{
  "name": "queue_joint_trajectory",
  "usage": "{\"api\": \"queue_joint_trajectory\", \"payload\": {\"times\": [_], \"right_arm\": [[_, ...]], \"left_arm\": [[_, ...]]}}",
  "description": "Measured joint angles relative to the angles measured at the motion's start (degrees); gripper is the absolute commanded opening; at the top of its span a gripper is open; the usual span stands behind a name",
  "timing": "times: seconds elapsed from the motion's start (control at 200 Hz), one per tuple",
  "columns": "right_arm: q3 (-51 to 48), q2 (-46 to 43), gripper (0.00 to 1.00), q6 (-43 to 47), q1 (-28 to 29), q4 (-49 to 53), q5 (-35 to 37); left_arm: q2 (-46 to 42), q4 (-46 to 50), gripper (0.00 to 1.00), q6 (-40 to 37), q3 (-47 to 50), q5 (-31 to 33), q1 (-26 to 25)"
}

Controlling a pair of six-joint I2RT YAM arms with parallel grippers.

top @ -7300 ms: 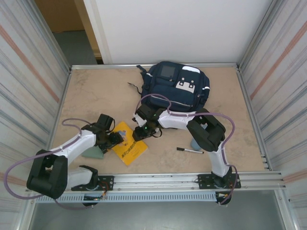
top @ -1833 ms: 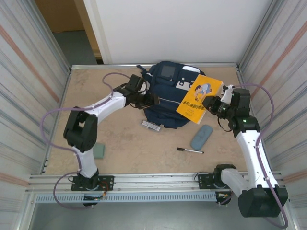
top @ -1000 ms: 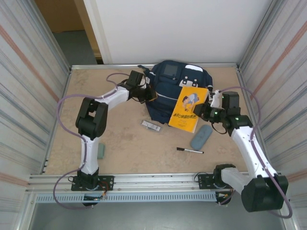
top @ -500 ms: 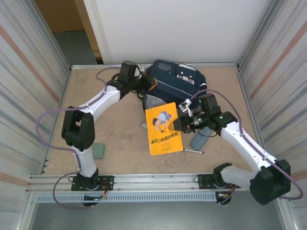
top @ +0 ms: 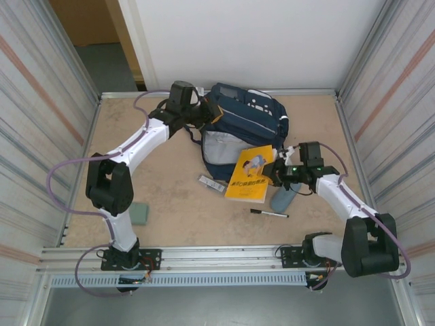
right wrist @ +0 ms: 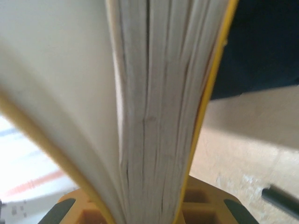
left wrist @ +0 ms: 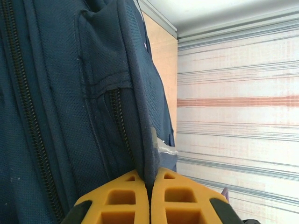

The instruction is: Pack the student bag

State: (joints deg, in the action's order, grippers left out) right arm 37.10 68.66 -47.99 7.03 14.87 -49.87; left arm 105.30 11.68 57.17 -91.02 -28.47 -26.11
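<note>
The student bag [top: 248, 122], a navy backpack, lies at the back of the table with its mouth pulled open, showing a grey lining [top: 219, 146]. My left gripper [top: 202, 114] is shut on the bag's upper edge; in the left wrist view the yellow fingers [left wrist: 177, 196] pinch a fold of the navy fabric [left wrist: 70, 93]. My right gripper [top: 279, 174] is shut on a yellow book [top: 250, 174], which is tilted just in front of the open mouth. In the right wrist view the book's pages [right wrist: 154, 93] stand between the fingers [right wrist: 205, 203].
A black pen [top: 268, 213] and a blue-grey pencil case [top: 282, 197] lie under the right forearm. A small striped white item [top: 212, 181] sits in front of the bag. A grey-green block [top: 139, 214] lies near the left arm's base. Striped walls flank the table.
The right gripper has swung the yellow book from the bag's right side down over the table and back up to the open mouth. The left gripper has lifted the bag's edge, widening the opening.
</note>
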Motion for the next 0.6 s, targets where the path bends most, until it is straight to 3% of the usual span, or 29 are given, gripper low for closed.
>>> {"api": "queue_joint_trajectory", "payload": {"times": [0.18, 0.391, 0.601], "right_arm": [[-4.1, -1.9, 0.0, -9.2, -0.6, -9.9, 4.1], [-4.0, 1.9, 0.0, -19.0, 1.4, -19.2, 5.6], [-3.8, 2.7, 0.0, -20.6, 5.5, -19.4, 7.0]], "left_arm": [[0.0, -0.3, 0.0, 0.3, 0.0, -0.4, -0.6], [0.0, -0.4, 0.0, 0.3, 0.0, 0.0, -1.4], [0.0, 0.1, 0.0, 0.7, -0.6, 0.9, -1.7]]}}
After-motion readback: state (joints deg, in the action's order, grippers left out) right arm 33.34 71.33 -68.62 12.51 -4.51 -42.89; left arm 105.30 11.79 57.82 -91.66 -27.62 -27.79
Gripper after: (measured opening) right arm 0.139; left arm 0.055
